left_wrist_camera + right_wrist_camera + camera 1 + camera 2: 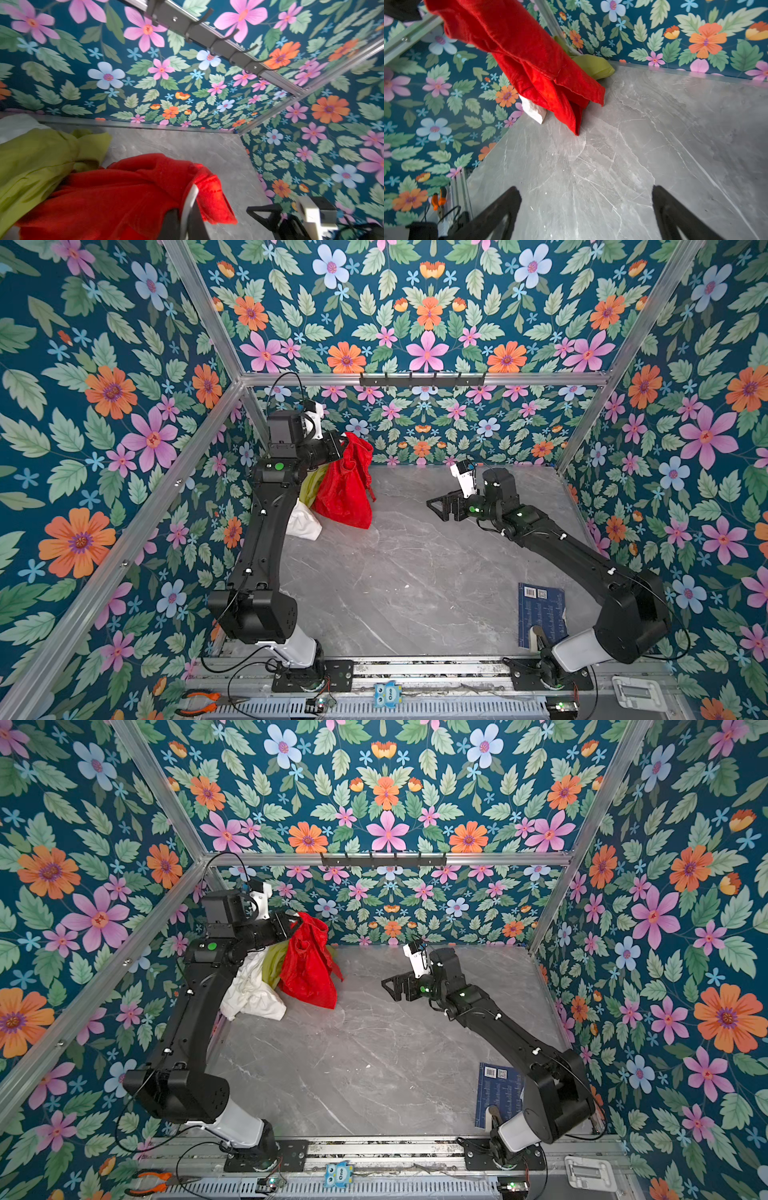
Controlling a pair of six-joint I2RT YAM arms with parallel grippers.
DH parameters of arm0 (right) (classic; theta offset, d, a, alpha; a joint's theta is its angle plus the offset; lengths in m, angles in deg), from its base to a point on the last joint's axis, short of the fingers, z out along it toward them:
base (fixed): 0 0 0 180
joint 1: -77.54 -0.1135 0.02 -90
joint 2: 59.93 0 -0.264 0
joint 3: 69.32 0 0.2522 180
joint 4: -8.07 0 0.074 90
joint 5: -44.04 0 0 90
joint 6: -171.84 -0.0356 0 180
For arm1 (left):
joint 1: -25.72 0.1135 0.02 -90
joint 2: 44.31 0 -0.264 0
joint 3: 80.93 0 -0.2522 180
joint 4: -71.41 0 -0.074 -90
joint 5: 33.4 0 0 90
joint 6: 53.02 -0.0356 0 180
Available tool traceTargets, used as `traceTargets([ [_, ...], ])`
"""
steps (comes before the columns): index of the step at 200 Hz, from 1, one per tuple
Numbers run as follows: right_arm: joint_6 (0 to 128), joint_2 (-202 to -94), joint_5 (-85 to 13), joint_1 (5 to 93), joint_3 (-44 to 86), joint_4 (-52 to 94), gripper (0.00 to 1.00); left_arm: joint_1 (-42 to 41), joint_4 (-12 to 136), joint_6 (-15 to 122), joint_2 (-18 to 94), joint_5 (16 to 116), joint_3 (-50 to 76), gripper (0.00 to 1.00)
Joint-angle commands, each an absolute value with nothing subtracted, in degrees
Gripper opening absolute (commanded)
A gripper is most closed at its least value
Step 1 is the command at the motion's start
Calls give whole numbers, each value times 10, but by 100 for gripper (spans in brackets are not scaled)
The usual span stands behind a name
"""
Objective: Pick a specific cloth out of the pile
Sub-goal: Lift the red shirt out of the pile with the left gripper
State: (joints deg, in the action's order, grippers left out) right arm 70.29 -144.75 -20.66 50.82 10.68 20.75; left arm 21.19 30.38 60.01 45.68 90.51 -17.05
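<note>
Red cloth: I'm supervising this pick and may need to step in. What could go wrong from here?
1. The left claw seems to pinch only an upper edge of the bright red thin cloth, so the hanging weight could slip out.
2. The pile of olive-green and white soft fabrics lies against the red cloth, so a piece may get dragged along.
3. The open right claw stands apart, so nothing holds that pile down.

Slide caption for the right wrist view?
Red cloth hangs over the grey table, green fabric and white fabric behind; right gripper open, empty.
</note>
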Motion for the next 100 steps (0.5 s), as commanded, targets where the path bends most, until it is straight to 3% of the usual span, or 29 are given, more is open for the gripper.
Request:
traceTargets([
  [1,762,-1421,-168,508,52,57,99,210,412,613,436,1005,-139,0],
  [32,821,-1400,-144,508,-6,-43,99,198,417,611,423,1037,-108,0],
  [100,900,-1407,-106,507,-42,-110,99,156,408,580,416,1091,-73,0],
])
